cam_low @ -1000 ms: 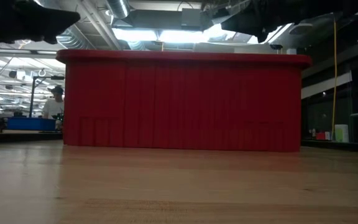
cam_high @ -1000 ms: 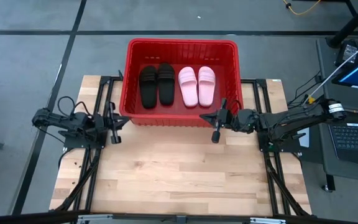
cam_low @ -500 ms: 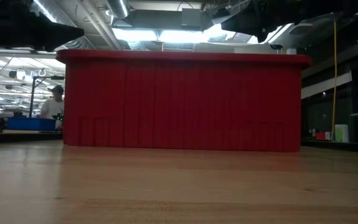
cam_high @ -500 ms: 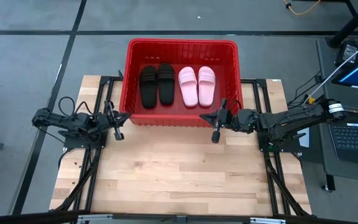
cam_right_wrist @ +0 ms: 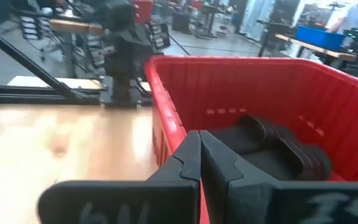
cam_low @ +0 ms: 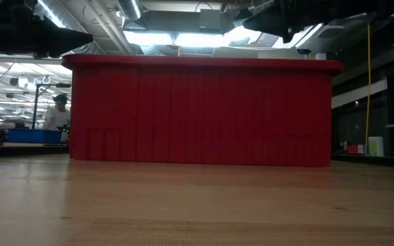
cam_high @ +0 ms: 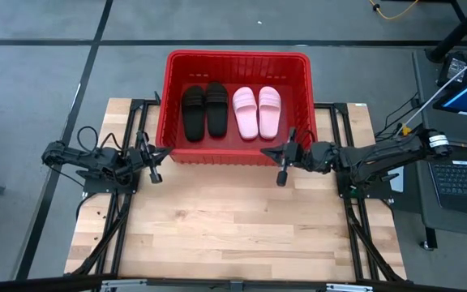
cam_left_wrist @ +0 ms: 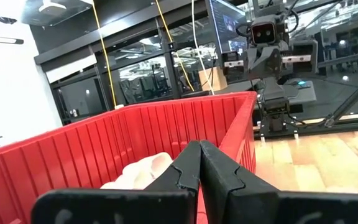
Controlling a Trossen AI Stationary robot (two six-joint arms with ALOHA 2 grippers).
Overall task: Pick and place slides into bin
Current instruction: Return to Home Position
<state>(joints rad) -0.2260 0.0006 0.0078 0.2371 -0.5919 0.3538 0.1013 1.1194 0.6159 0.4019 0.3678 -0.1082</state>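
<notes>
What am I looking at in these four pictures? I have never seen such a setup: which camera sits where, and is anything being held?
It is a robot with two dark arms at a wooden table. The high view looks straight down: the left arm is on the picture's left, the right arm on its right, both ending near the red bin at the table's far edge. In the bin lie two black slides and two pink slides, side by side. The low view sits at table-top height and shows the bin's near wall, not its contents. The other two cameras ride on the wrists, each looking past its own jaws into the bin. Both pairs of jaws are shut and hold nothing. No slide lies on the table.
</notes>
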